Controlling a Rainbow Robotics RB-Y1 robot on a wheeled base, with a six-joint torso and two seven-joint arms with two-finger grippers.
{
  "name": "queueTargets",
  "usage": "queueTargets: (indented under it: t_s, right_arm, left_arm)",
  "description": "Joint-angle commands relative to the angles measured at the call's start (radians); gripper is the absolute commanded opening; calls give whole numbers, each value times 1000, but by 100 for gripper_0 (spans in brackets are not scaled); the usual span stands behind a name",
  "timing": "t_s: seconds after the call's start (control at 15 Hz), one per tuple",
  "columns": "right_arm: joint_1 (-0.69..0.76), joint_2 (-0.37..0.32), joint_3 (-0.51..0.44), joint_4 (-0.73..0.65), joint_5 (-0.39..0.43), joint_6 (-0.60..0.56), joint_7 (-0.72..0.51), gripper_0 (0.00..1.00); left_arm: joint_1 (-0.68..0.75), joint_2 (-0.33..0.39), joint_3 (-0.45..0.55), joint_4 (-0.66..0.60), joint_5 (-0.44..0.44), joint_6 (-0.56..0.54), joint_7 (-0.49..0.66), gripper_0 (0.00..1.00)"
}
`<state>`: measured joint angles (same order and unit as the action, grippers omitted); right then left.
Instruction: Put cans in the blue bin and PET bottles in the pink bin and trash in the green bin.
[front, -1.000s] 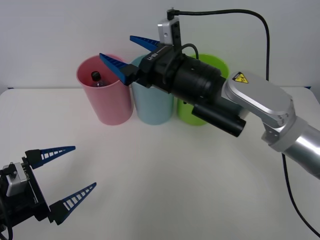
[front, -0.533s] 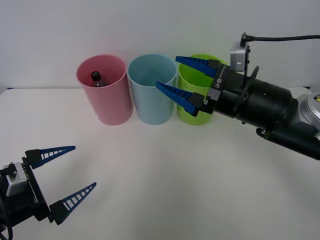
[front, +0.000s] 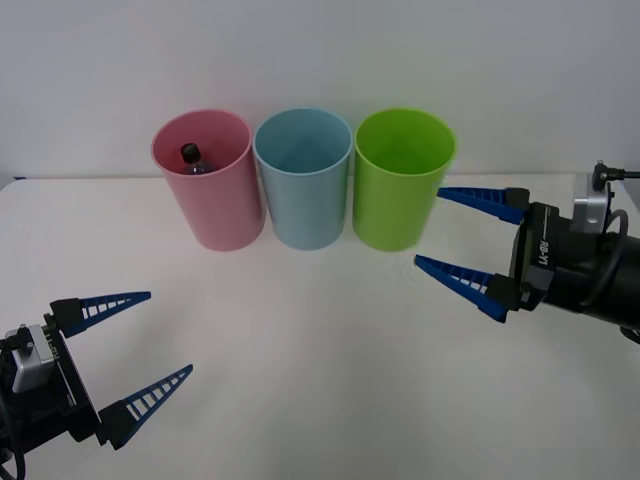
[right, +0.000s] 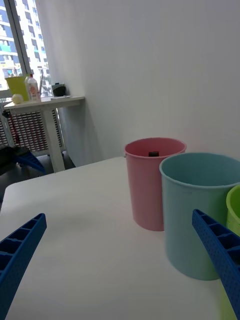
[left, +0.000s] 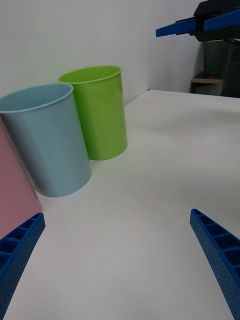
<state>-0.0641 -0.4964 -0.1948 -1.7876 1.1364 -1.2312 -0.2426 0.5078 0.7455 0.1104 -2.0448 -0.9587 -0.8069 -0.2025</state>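
Three bins stand in a row at the back of the table: the pink bin (front: 207, 185), the blue bin (front: 303, 185) and the green bin (front: 400, 185). A PET bottle (front: 192, 157) with a black cap stands inside the pink bin, and its cap (right: 153, 153) peeks over the rim in the right wrist view. My right gripper (front: 429, 228) is open and empty, just right of the green bin and pointing at it. The left gripper (front: 170, 332) is open and empty near the table's front left corner.
The white table (front: 320, 380) has free room in front of the bins. In the right wrist view a side table (right: 45, 104) with small items stands by the window, off to the far side.
My right gripper has drawn back from above the pink and blue bins, moving right and down to beside the green bin, staying open. The left arm has not moved.
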Motion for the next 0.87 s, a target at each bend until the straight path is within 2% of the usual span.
queueTargets:
  t_s: [0.07, 0.87]
  right_arm:
    - [41, 55, -103, 1, 34, -131, -1, 100]
    - [82, 55, -127, -6, 32, -139, -9, 100]
  left_arm:
    - [0, 0, 0, 0, 0, 0, 0, 100]
    - [0, 0, 0, 0, 0, 0, 0, 100]
